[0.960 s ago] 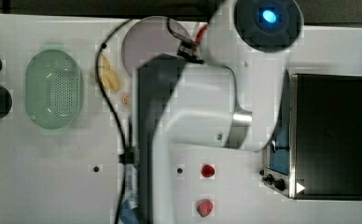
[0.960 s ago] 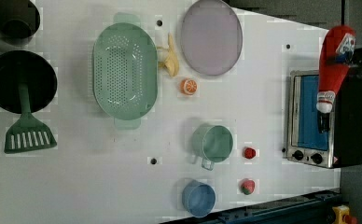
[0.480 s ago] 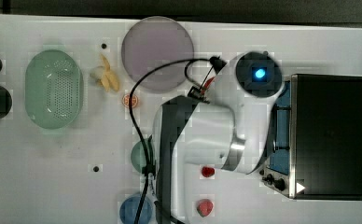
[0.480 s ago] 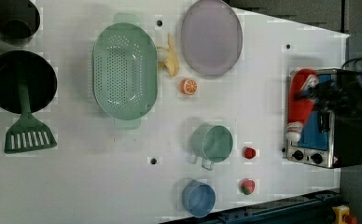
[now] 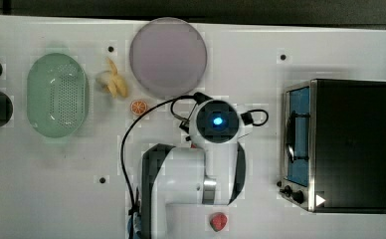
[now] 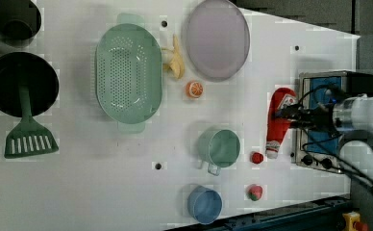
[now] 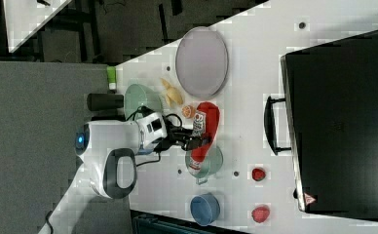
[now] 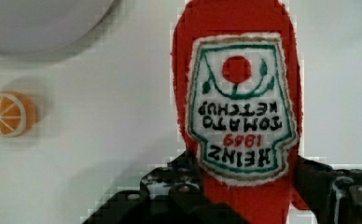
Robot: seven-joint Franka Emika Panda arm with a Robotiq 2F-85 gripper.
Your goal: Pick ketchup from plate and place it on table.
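My gripper [image 7: 193,142] is shut on the ketchup [image 7: 205,127], a red plush bottle with a white label. In the wrist view the ketchup [image 8: 237,107] fills the middle, clamped between the dark fingers [image 8: 179,183]. In the left view the ketchup [image 6: 277,122] hangs over the white table [image 6: 103,178], off the plate [image 6: 217,38], between the green cup and the oven. The lilac plate [image 5: 168,50] lies bare in the top view, where my arm [image 5: 216,122] covers the ketchup. I cannot tell whether the bottle touches the table.
A toaster oven [image 5: 337,144] stands at the top view's right. A green cup [image 6: 219,147], a blue bowl [image 6: 205,204] and two small red lumps [image 6: 257,157] lie near the ketchup. An orange slice [image 5: 139,107], a banana [image 5: 112,83] and a green basket [image 5: 57,94] lie beside the plate.
My arm has carried the ketchup away from the plate toward the middle of the table, ending beside the green cup. The grip has stayed the same.
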